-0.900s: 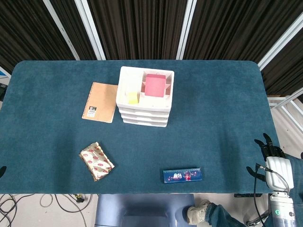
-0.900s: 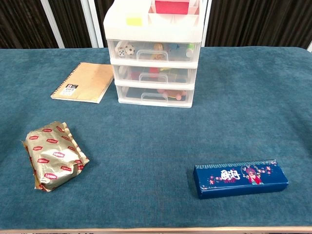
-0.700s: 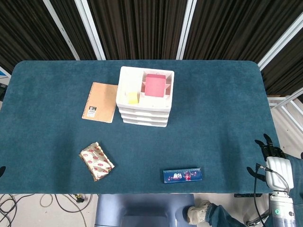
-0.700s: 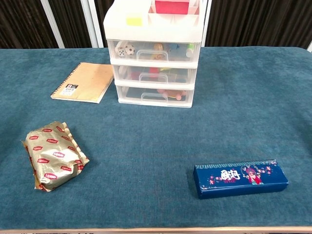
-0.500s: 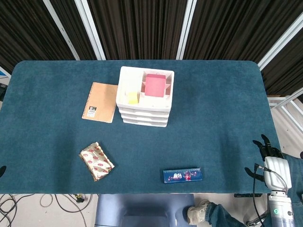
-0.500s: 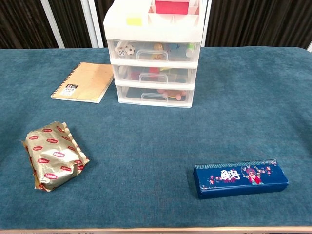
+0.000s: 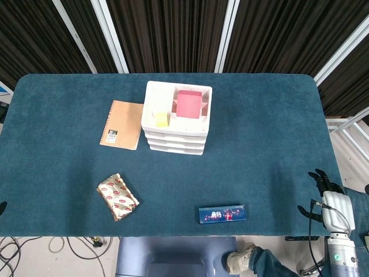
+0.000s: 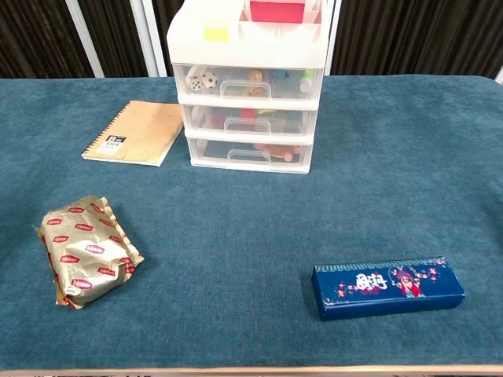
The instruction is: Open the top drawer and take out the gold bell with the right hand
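The right hand (image 7: 329, 199), fingers apart and holding nothing, hangs off the counter (image 7: 259, 150) edge, well apart from the closed top drawer (image 8: 247, 82).

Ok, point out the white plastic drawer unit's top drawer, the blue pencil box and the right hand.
Top drawer of the white plastic drawer unit (image 8: 248, 82), chest view, clear front panel.
Blue pencil box (image 8: 388, 286), chest view, lid middle.
Right hand (image 7: 330, 195), head view, back of the hand.
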You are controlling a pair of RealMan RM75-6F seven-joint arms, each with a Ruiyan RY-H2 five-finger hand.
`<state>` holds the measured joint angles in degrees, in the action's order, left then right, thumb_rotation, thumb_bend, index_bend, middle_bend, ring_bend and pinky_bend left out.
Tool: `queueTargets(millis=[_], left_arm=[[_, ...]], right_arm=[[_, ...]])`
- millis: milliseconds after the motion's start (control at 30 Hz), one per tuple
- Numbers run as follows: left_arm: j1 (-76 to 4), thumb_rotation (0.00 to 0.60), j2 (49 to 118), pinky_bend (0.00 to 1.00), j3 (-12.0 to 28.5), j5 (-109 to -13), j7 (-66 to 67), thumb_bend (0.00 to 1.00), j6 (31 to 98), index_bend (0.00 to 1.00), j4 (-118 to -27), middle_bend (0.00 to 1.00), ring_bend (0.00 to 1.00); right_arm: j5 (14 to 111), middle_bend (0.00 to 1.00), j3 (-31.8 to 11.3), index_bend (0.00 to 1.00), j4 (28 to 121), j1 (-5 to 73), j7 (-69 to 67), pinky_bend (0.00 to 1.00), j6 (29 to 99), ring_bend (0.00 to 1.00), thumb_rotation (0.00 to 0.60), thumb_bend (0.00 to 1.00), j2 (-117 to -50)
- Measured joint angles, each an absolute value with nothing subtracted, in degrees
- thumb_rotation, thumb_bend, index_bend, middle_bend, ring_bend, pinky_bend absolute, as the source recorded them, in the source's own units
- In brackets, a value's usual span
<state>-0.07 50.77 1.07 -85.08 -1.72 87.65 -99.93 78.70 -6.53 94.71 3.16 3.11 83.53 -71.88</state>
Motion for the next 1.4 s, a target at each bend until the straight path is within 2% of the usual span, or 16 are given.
queueTargets(millis=[67,233,333,400,500,600,900,1400], left_arm=[[-0.1,0.6,50.8,0.0,1.1,-85.1,-1.7,0.24,87.7,0.11,-100.1,0.0,0.01],[0.0,0.6,50.7,0.0,1.1,-85.6,-1.4,0.25,88.2,0.11,-100.9,0.0,0.01],[0.0,0.6,50.6,0.0,1.2,-85.6,-1.3,0.24,88.5,0.11,-101.3,0.0,0.01],[0.0,0.6,50.5,0.0,1.3,-85.3,-1.5,0.24,88.2,0.11,-101.4,0.0,0.01],[0.0,0.6,50.3,0.0,1.2,-85.1,-1.7,0.24,87.9,0.11,-101.3,0.0,0.01],[0.0,0.6,50.3,0.0,1.3,-84.7,-2.0,0.24,87.6,0.11,-101.2,0.0,0.01],[-0.1,0.6,50.2,0.0,1.1,-84.1,-1.8,0.24,86.9,0.11,-101.3,0.0,0.01],[-0.6,0.6,50.2,0.0,1.1,-83.0,-1.7,0.24,85.3,0.11,-101.1,0.0,0.01]], right_arm=[[78.7,0.26,-6.4,0.19,95.3,3.3,1.5,0.48,82.9,0.47,0.6,0.32,-71.7],[79.3,0.36,-5.8,0.19,97.8,3.7,-5.9,0.55,80.4,0.53,0.6,0.35,-70.4],[80.6,0.42,-5.0,0.18,99.4,4.4,-13.1,0.65,77.4,0.6,0.6,0.36,-69.0],[81.5,0.49,-4.5,0.17,100.0,5.2,-16.8,0.74,75.1,0.67,0.6,0.42,-68.2],[83.0,0.57,-4.3,0.15,100.9,7.5,-21.2,0.8,71.0,0.74,0.6,0.49,-66.9],[84.0,0.63,-4.4,0.12,101.9,9.8,-25.2,0.82,67.6,0.76,0.6,0.51,-65.9],[87.8,0.66,-5.0,0.03,103.2,18.3,-39.5,0.84,57.8,0.78,0.6,0.55,-65.8],[84.4,0.71,-9.5,0.0,101.4,28.7,-45.2,0.86,49.8,0.82,0.6,0.65,-77.1]])
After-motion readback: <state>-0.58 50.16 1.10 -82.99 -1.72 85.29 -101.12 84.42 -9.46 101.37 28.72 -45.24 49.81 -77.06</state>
